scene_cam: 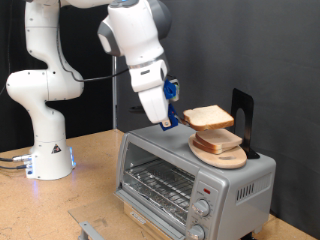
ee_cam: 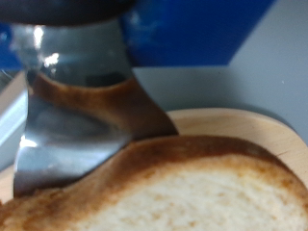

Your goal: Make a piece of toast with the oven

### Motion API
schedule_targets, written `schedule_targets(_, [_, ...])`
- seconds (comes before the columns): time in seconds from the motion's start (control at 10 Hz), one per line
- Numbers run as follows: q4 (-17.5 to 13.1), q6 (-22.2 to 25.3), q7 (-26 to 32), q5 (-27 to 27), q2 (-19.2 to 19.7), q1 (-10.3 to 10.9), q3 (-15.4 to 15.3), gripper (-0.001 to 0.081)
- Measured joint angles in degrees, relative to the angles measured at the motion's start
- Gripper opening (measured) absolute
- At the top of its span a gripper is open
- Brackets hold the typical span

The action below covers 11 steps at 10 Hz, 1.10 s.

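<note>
The gripper (scene_cam: 168,118) hangs above the top of the oven (scene_cam: 190,175), and its fingertips are at the exterior view's left edge of the bread pile. In the wrist view the metal blade of a spatula stands very close to the brown crust of the top slice, and the jaws are closed on the spatula.

From the jaws, the piece of toast (scene_cam: 208,117) lies toward the exterior view's right, at nearly the same height as the fingertips. It is the top slice of the pile and sits tilted, its flat face turned up. It is squarish, so no long axis shows; the crust edge nearest the gripper is where the spatula's blade meets it.

Under it are the other slices (scene_cam: 217,141), and below them the round wooden plate (scene_cam: 226,159), which rests on the oven's roof. The oven door appears open, folded down, with the wire rack (scene_cam: 155,183) exposed.
</note>
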<state>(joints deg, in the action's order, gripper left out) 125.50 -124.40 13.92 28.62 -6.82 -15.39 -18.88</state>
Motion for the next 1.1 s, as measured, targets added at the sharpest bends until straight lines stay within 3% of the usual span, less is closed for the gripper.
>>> schedule_targets(0.4, [1.1,0.0,4.3,4.2,-1.1,-0.1,1.4,0.0264])
schedule_targets(0.6, [1.5,1.9,10.5,7.7,-2.1,-0.5,4.1,0.0264])
schedule_targets(0.8, [2.2,5.0,14.7,7.4,-3.3,-2.1,7.1,0.0264])
schedule_targets(1.1, [2.6,9.7,18.9,2.3,-3.7,-5.1,10.6,0.0264])
